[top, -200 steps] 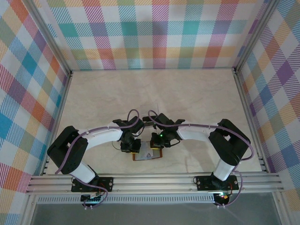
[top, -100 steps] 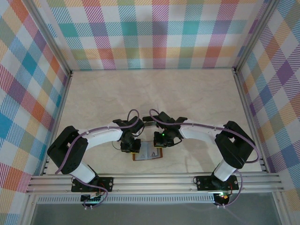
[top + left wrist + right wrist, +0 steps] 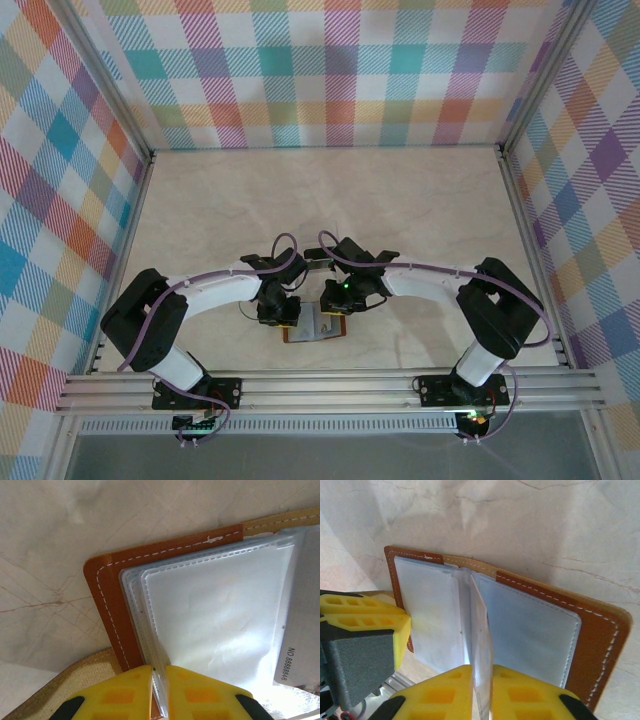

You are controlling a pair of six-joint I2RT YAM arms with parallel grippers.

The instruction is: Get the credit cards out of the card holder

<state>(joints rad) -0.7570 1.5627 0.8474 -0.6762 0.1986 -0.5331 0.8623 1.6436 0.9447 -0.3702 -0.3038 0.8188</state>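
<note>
The biggest risk is judged to be that the sleeve (image 3: 481,630) is pulled instead of a card. The right gripper (image 3: 481,692) is closed narrowly on 1 clear leaf, which is stood upright at the fold. If that leaf is drawn up, the seam could be torn or the whole holder (image 3: 314,330) could be lifted off the table (image 3: 330,200). The thin, glossy plastic could also slide out of the pads.

A 2nd risk is seen at the left gripper (image 3: 159,692). It is closed narrowly on the holder's left end, with only a slim strip of leather and sleeve edges pinched between its fingers (image 3: 125,692). That hold could be lost under a firm pull from the other side.

A card (image 3: 296,647) with a printed number is seen at the right edge of the left wrist view. Whether it is inside a pocket cannot be told.

The holder is laid open, face up, low in the centre of the top view between the 2 grippers. There its long axis is set left to right and its fold runs up and down the frame. In the right wrist view the long axis is slanted from upper left to lower right.
</note>
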